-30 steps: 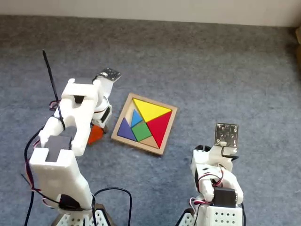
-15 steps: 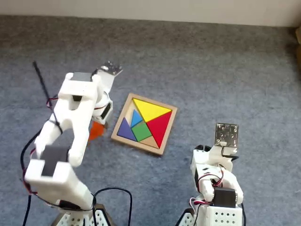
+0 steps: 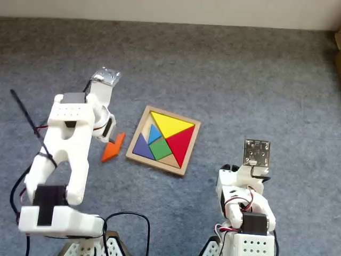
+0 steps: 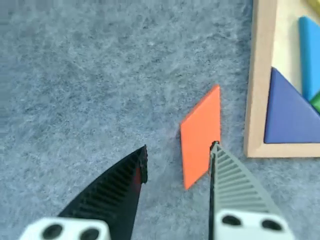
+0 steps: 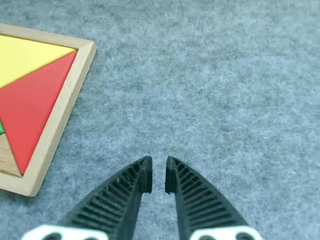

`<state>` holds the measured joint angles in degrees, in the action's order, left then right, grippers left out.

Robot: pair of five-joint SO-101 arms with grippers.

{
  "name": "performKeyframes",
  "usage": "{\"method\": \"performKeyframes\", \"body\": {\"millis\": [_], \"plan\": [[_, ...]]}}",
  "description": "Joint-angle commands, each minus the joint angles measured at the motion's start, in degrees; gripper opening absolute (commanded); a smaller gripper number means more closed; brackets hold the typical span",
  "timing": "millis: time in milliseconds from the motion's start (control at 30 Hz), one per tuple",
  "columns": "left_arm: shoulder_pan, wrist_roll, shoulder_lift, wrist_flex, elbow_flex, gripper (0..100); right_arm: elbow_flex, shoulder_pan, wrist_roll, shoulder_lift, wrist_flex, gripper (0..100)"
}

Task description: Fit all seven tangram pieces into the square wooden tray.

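Wooden tray [image 3: 138, 132]: five coloured pieces seated; orange piece [image 4: 200, 132] outstanding, lying just beside wide-open, empty left hand [image 4: 178, 149].

Beneath me lay a grey, felt-like cover [image 3: 256, 69]; a pale strip [image 3: 176, 10] ran along its far edge, and something brown, perhaps wood [image 3: 339, 53], sat at the side.

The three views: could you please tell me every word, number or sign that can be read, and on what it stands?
None: no text can be read on the tray, the orange piece, the left arm or the right arm.
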<state>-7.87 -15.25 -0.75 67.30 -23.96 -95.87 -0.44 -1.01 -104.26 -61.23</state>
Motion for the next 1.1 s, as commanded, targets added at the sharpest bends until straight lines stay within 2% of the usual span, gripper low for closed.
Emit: {"method": "performKeyframes", "body": {"millis": [0, 67, 200, 500, 667, 1067], "plan": [[2.2, -0.1, 8.3, -6.2, -1.3, 21, -5.2, 0.7, -0.6, -0.7, 0.9, 6.6], [4.7, -1.7, 13.7, -4.7, 1.5, 21, -5.2, 0.7, -0.6, -0.7, 0.9, 6.6], [4.9, -1.8, 18.9, 1.3, 9.9, 18, -5.2, 0.7, -0.6, -0.6, 0.9, 6.6], [5.4, -1.8, 19.5, 2.3, 10.2, 15, -5.2, 0.7, -0.6, -0.6, 0.9, 6.6], [6.7, -1.8, 19.7, 4.2, 10.4, 19, -5.2, 0.7, -0.6, -0.6, 0.9, 6.6], [10.1, 1.0, 19.8, 5.5, 10.2, 19, -5.2, 0.7, -0.6, -0.6, 0.9, 6.6]]}}
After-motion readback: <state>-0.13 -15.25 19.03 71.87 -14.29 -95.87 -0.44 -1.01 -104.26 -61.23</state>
